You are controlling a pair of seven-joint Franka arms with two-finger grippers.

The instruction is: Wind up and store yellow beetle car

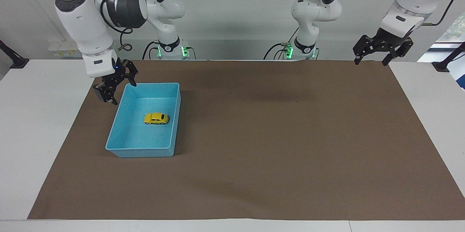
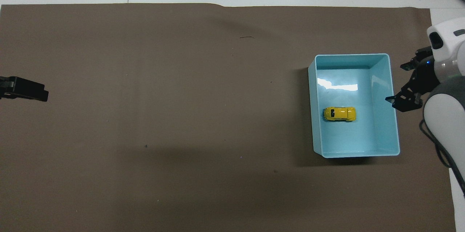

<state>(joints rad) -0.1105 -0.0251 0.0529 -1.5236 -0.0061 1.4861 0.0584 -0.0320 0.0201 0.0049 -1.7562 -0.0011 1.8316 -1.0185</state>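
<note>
In light blue bin [image 1: 174, 116]: yellow beetle car [image 1: 156, 118]; both grippers' fingers apart, empty, nothing blocking

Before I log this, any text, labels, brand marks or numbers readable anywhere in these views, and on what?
None can be read.
Yellow car: no lettering shows.
Blue bin: plain walls, no label.
Brown mat: only small dark specks, no print.
Robot arms: no marking legible in either view.

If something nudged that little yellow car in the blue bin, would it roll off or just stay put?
The yellow car sits upright on its wheels on the flat bin floor, so a nudge along its length would probably roll it. The bin's walls should stop it. It looks small and hard, so likely light and stiff, and its rounded body may be slippery to pinch.
</note>
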